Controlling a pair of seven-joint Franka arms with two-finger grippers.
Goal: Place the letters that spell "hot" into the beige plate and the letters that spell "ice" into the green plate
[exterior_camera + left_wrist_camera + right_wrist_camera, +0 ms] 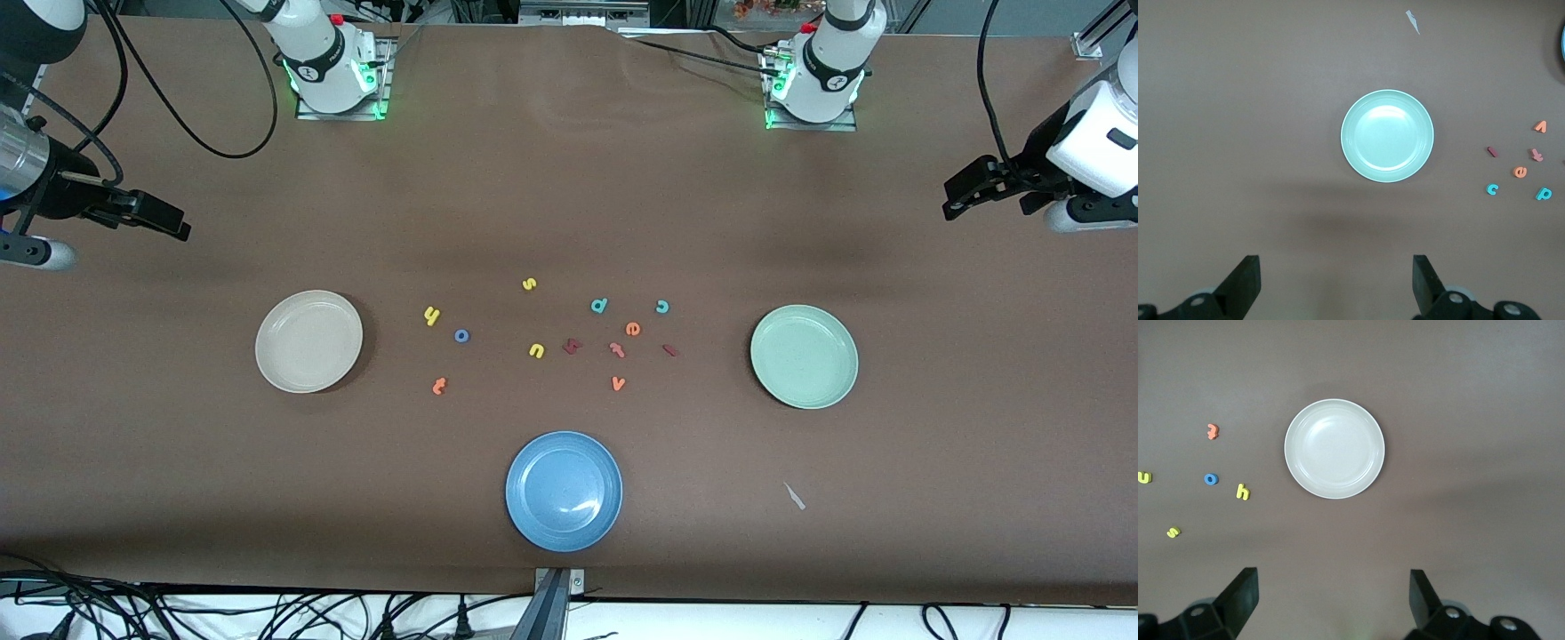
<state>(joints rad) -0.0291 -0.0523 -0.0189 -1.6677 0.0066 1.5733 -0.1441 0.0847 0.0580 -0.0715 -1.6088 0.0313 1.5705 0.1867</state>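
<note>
A: Gripper status?

B: Left gripper (1331,283) is up over bare table at the left arm's end, jaws wide apart, nothing in them. Right gripper (1330,600) is the same over the right arm's end: spread wide, empty. Both arms wait.

A: Plates?

B: Beige plate (308,340) sits toward the right arm's end, nothing in it. Green plate (804,356) sits toward the left arm's end, also bare. Blue plate (564,490) lies between them, nearer the front camera.

A: "hot" letters?

B: All on the table beside the beige plate. Yellow h (432,315), blue o (461,335) just beside it, orange t (438,386) nearer the front camera than both.

A: "ice"?

B: On the table toward the green plate. Teal c (661,307), orange e (632,329), dark red i (670,350) closest to that plate.

A: Others?

B: Yellow s (529,284), yellow u (536,350), teal d (599,305), pinkish-red t (617,349), orange v (618,383), a dark red letter (573,346) I cannot read. A pale scrap (794,496) lies nearer the camera than the green plate.
</note>
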